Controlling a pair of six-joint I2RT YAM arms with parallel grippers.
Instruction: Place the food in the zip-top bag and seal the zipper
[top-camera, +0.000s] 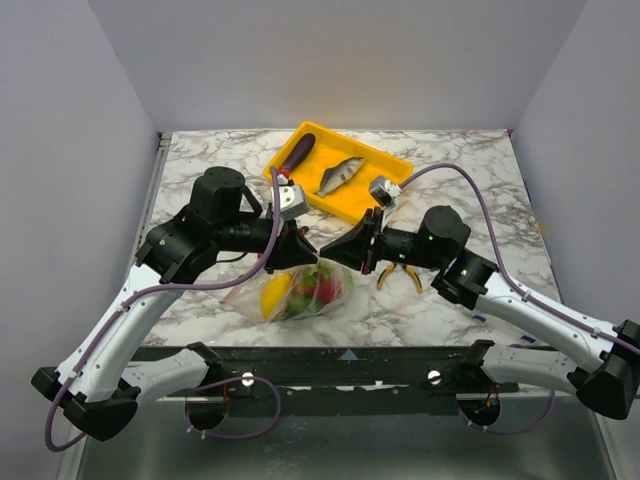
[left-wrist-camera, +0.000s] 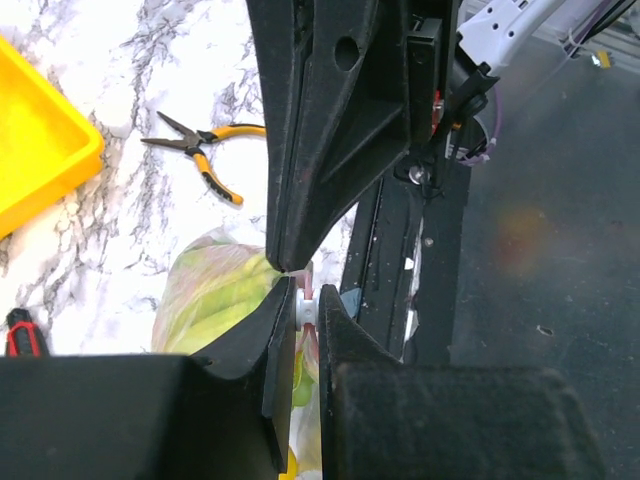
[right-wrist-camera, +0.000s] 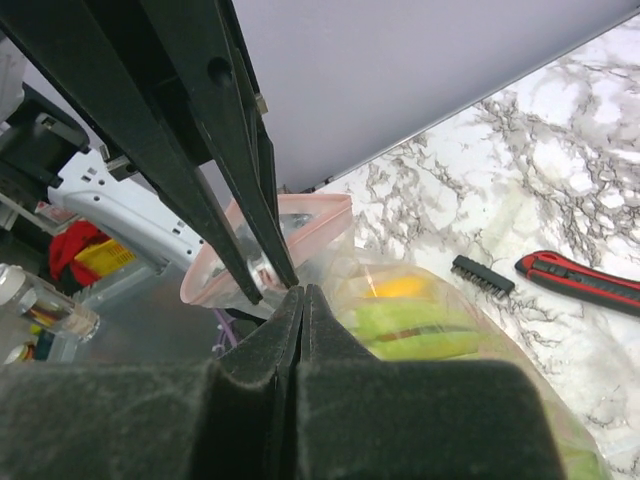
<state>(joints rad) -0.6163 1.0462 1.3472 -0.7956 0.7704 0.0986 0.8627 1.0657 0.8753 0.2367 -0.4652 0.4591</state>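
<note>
The surface (top-camera: 200, 160) is white marble with grey veins. Tray (top-camera: 378, 163) bright yellow; eggplant (top-camera: 297, 152) purple; fish (top-camera: 340, 175) grey. Bag (top-camera: 300, 292) clear, faintly pink, showing yellow, green and red inside. Pliers (top-camera: 400, 275) have yellow handles; knife (right-wrist-camera: 580, 278) is red and black.

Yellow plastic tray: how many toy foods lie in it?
2. A purple eggplant lies at the tray's far left edge; a grey fish lies near its middle. Its near edge is partly hidden.
</note>
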